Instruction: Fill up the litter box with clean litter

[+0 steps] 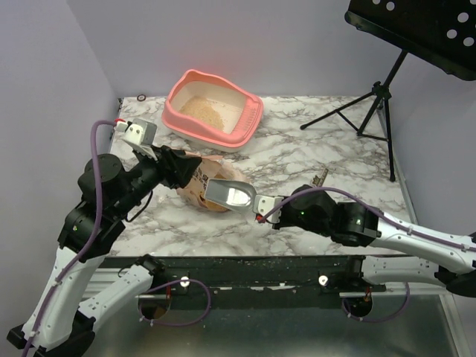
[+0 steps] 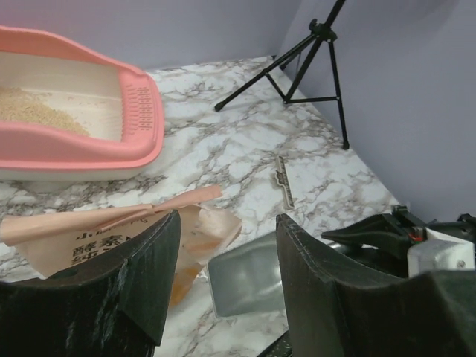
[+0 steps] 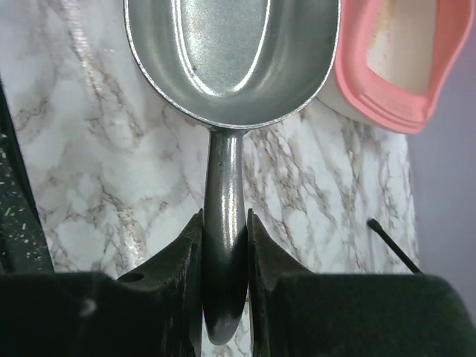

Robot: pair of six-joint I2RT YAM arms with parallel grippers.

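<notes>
**Empty scoop at the bag, box only partly filled**

The left claw (image 2: 229, 220) has its jaws apart, over the paper bag (image 2: 89, 245), which lies beside its left finger; whether it pins the bag I cannot tell. Well ahead of this claw sits the litter box (image 1: 212, 138), open side up. Its long axis runs across the table (image 1: 297, 160), right end slightly nearer, and a thin patch of litter (image 1: 201, 110) lies inside.

The scoop (image 3: 230, 52) is empty, its bowl pointing left at the bag and its handle running back into the right claw (image 3: 224, 223), which is clamped on it.

The step in hand looks like loading the scoop. Next, the bowl should push into the bag, come out level, then travel forward to the box.
</notes>
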